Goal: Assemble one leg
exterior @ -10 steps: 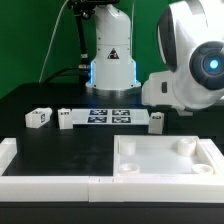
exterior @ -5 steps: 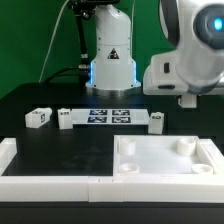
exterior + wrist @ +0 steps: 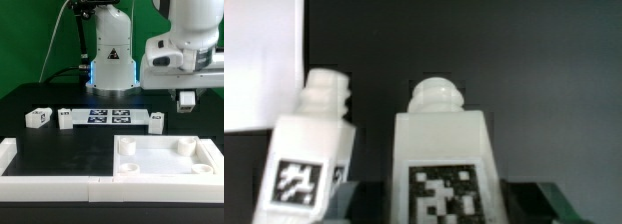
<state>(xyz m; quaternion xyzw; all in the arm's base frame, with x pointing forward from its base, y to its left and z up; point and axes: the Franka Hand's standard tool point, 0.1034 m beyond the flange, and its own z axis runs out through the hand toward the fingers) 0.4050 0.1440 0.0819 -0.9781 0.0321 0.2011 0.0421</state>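
My gripper (image 3: 186,103) hangs in the air at the exterior view's right, above the far right corner of the white tray (image 3: 140,166). In the wrist view the gripper (image 3: 446,196) is shut on a leg (image 3: 445,140), a white block with a rounded tip and a square tag, held between the dark fingers (image 3: 541,200). Another leg (image 3: 310,150) shows beside it. Three more legs rest on the black table: two at the exterior view's left (image 3: 38,117) (image 3: 65,118) and one lying flat behind the tray.
The marker board (image 3: 110,115) lies in the middle at the back, in front of the robot base (image 3: 110,65). A low white wall (image 3: 50,165) runs along the front left. A white surface (image 3: 256,60) shows behind the second leg.
The arm has risen and turned, so the gripper now hangs in view above the tray's far right corner. The legs on the table have not moved.
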